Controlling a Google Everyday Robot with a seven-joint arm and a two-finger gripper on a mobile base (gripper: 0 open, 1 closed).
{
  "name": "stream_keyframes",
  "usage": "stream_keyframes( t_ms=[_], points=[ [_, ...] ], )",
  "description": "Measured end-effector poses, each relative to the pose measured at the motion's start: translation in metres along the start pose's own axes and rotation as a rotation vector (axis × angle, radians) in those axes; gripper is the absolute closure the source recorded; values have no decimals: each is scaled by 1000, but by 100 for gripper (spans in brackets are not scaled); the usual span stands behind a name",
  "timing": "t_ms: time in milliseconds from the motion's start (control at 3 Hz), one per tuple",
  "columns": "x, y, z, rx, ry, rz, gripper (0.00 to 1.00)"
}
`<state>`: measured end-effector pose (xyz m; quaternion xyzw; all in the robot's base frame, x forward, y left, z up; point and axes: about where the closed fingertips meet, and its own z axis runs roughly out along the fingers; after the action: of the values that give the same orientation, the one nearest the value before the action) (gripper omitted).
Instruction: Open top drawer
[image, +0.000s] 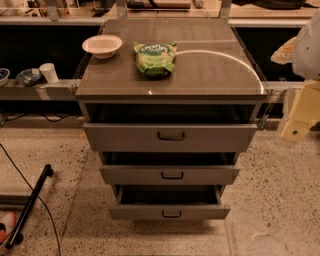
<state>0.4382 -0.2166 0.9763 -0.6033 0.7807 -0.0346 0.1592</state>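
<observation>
- While the gripper is hanging at the right edge of the view, roughly level with the top drawer and well apart from it, it is standing fully open.
- The top drawer is sitting directly under the cabinet top, as the widest and tallest-fronted of three grey drawers. A dark gap is showing above its front, so it is probably standing at least a little way out already.
- Its black bracket handle is sitting at the centre of the front. This is looking like the only sensible place to take hold, since the bar is standing off the metal and the rest of the front is appearing smooth and flat.
- The drawer is looking like stiff sheet metal: rigid, not fragile, and probably slippery under rubber pads anywhere but the handle. Its contents are hidden, so its weight is uncertain.
- A straight, centred pull is likely suiting it best, since a slanted tug is risking a jam on the slides.
- The middle drawer and bottom drawer are carrying similar handles below, so aiming too low is a risk.
- A white bowl and a green snack bag are resting on the cabinet top, where a sharp jerk could be shaking them.
</observation>
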Motion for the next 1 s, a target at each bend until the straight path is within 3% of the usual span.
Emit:
stream_keyframes(
  t_ms=[333, 667, 1000],
  points=[
    [0, 0, 0, 0, 0, 0, 0],
    [-2, 8, 33, -36, 12, -45, 0],
    [-1, 31, 105, -91, -4, -139, 0]
  ],
)
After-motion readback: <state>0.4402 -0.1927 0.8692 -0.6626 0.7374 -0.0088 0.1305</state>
